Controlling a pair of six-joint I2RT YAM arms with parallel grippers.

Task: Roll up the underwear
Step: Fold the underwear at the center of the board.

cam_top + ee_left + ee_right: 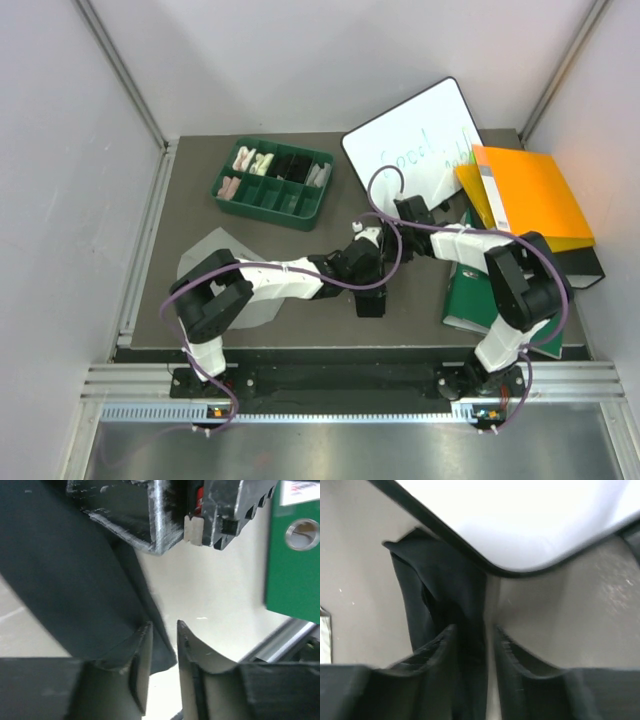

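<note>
The black underwear [65,580] is a dark sheet running from the upper left of the left wrist view down to my left gripper [164,627], whose narrowly parted fingers are over its corner. In the right wrist view a bunched strip of it [445,580] runs up from my right gripper [474,629], whose fingers are parted above it near the whiteboard's edge. From above, my left gripper [368,275] and right gripper [400,212] sit close together at mid-table, hiding most of the black fabric. The light grey underwear [205,262] lies flat at the left, partly under the left arm.
A green compartment tray [318,195] holding small cloth rolls stands at the back left. A whiteboard [420,140] lies behind the grippers. An orange folder [535,195] and a green binder [470,295] lie on the right. The right gripper's body [150,510] hangs just ahead of the left fingers.
</note>
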